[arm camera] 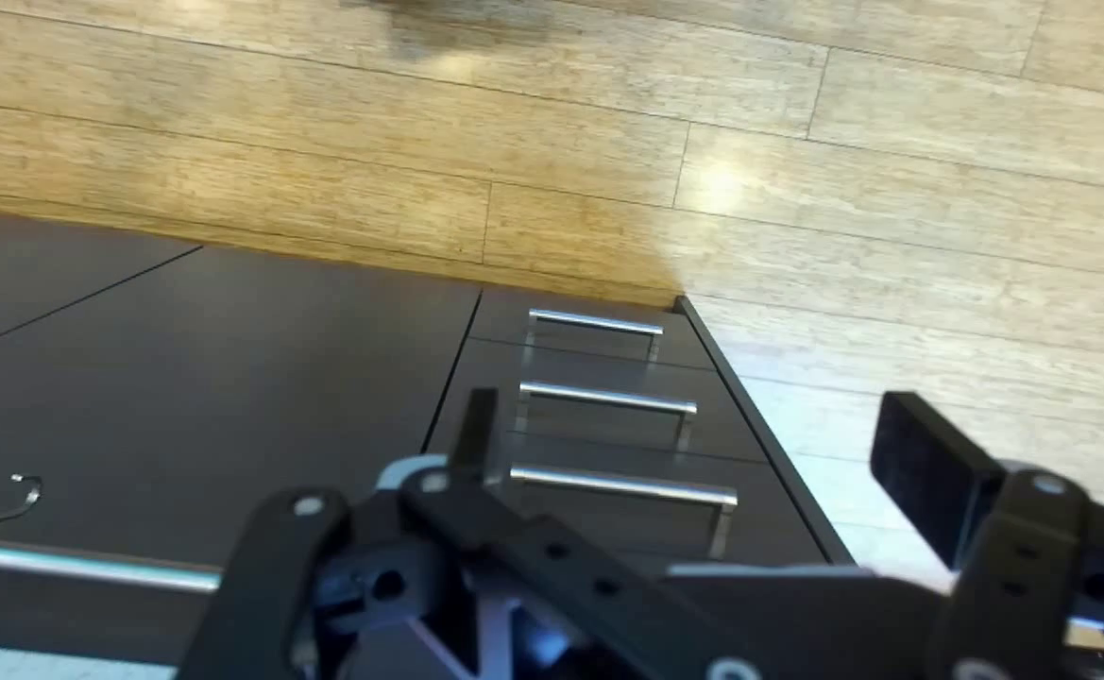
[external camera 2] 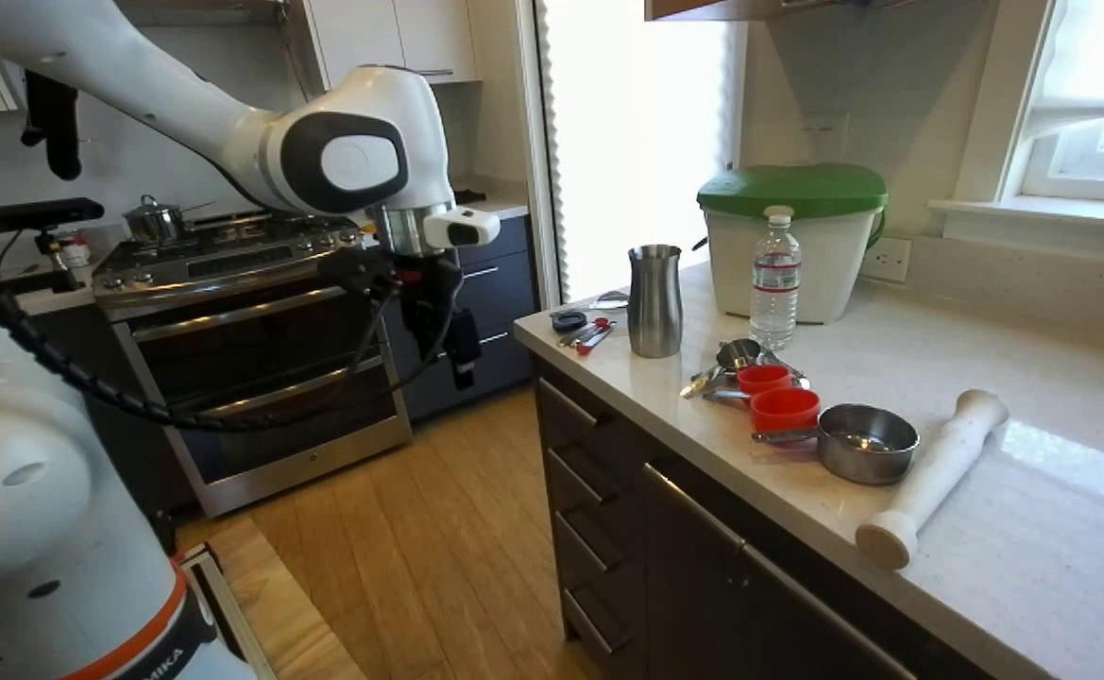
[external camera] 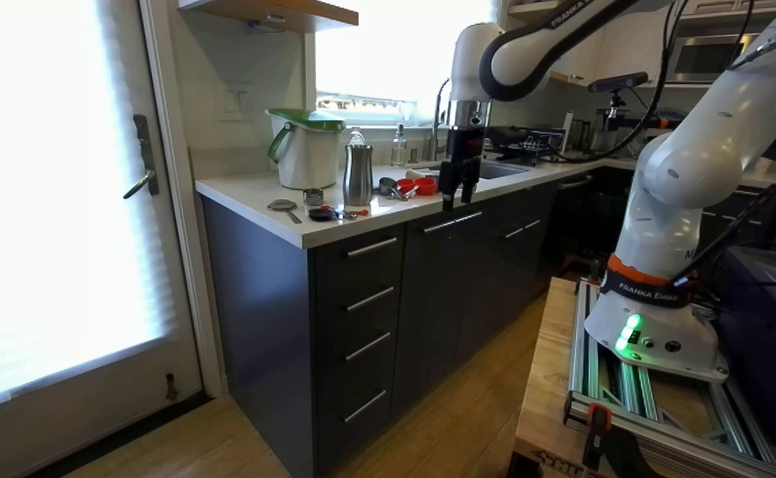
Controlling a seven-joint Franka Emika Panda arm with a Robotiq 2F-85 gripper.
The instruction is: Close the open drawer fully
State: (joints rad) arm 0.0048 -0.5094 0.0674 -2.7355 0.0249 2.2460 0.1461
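A stack of several wide dark charcoal-blue drawers [external camera: 361,272] with slim silver bar handles fills the counter's end in an exterior view. The stack also shows in an exterior view [external camera 2: 566,430] and in the wrist view [arm camera: 608,434]. All visible fronts look flush; no pulled-out drawer or pale inner box shows. The top drawer is hidden by the gripper in the wrist view. My gripper [external camera: 459,199] is open and empty, hanging in front of the cabinets, apart from the handles. It shows over the floor side [external camera 2: 464,368]. Its fingers [arm camera: 698,434] are wide apart above the drawer handles.
The white counter [external camera 2: 1061,368] holds a green-lidded bin [external camera: 308,153], steel tumbler [external camera: 358,176], water bottle [external camera 2: 775,283], red measuring cups [external camera 2: 786,409], steel cup [external camera 2: 868,444] and rolling pin [external camera 2: 934,477]. Its edge overhangs the drawers. Cabinet doors with bar handles [external camera: 439,227] adjoin the stack.
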